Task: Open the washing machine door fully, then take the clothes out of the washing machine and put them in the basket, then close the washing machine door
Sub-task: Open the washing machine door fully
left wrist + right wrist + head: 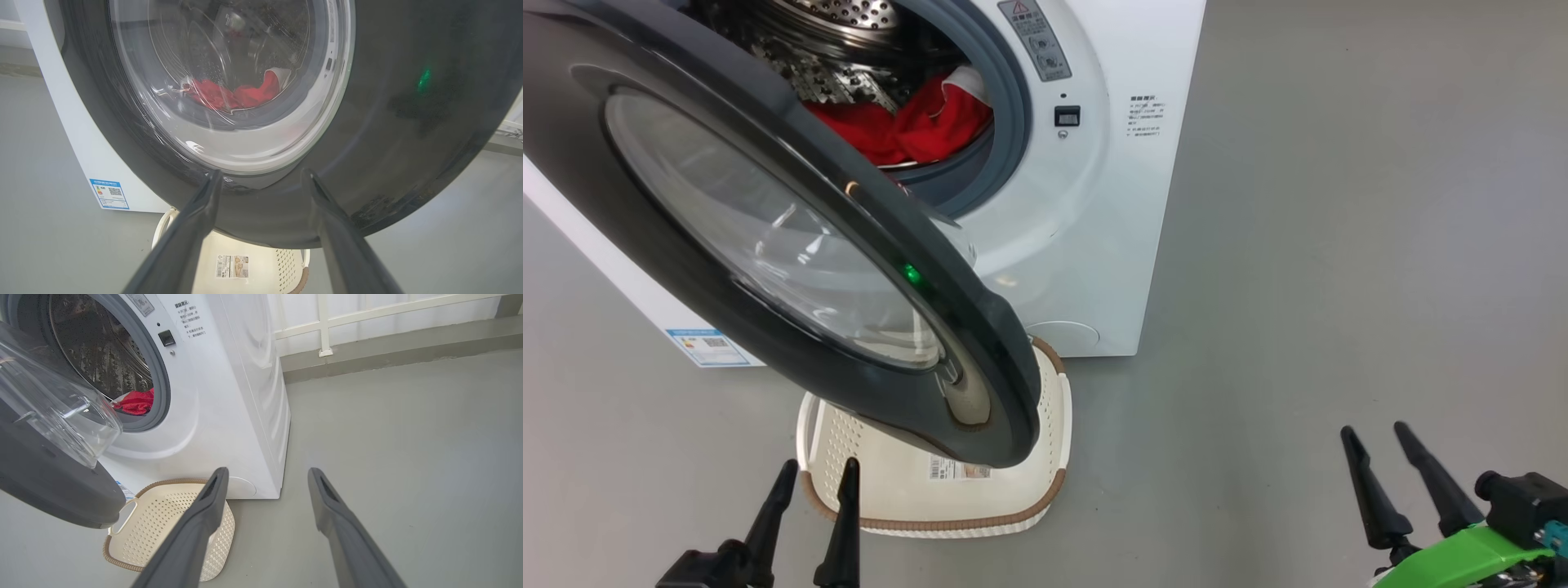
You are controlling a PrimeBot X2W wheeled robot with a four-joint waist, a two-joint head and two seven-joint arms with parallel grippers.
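Door [784,237] stood part open, its black rim hanging over the basket [947,523] on the floor before the machine [1094,204]. Clothes [907,126] lay red in the drum's mouth. Left claw [819,465] hovered just short of the door's lower rim, fingers spread and empty; right claw [1374,429], likewise spread and empty, was well apart to the side. Step in hand, by judgement: opening fully. Next move likely called for pushing the rim wider, so that door cleared basket.
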